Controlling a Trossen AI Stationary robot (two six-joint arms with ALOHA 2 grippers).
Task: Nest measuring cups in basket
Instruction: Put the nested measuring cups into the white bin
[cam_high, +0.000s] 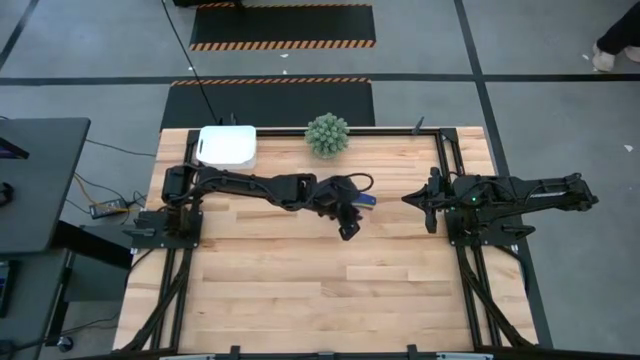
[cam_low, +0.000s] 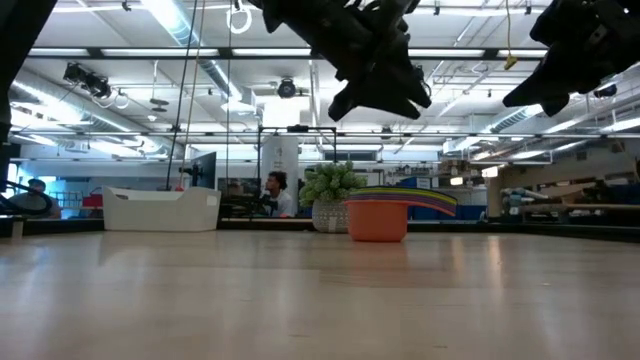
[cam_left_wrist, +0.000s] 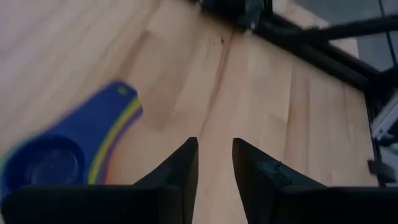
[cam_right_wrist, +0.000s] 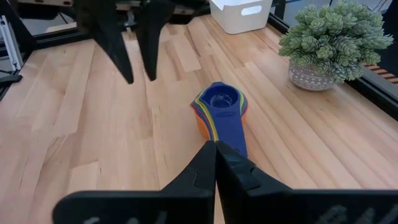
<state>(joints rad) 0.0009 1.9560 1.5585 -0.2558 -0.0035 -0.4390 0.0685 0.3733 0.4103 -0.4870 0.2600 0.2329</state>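
- The measuring cups (cam_right_wrist: 219, 109) sit nested in one stack on the wooden counter (cam_high: 300, 290), the blue one on top with its flat handle pointing towards the right arm, and orange, yellow and green edges showing beneath it.
- From table height the stack (cam_low: 378, 217) shows as an orange bowl with coloured handles fanned out to one side, resting flat on the counter.
- The stack is not in the basket (cam_high: 227, 146); that white container stands well apart at the far left corner of the counter, and nothing can be seen inside it from above.
- The left end effector (cam_high: 347, 226) hangs in the air just beside the cups, lifted clear of the counter, its two dark fingers (cam_left_wrist: 180, 171) slightly apart with bare wood showing between them, gripping nothing.
- In the left wrist view the blue cup (cam_left_wrist: 59, 165) lies off to one side of those fingers, not between them.
- The right end effector (cam_right_wrist: 215, 149) is closed, fingers pressed together and empty, pointing at the cups from the right side of the counter, near its own base.
- A green spiky plant (cam_high: 327, 134) in a small pot stands at the far edge, between the basket and the right arm, near the cups but not touching them.
- Beyond the counter a person (cam_low: 274, 192) sits in the room behind.
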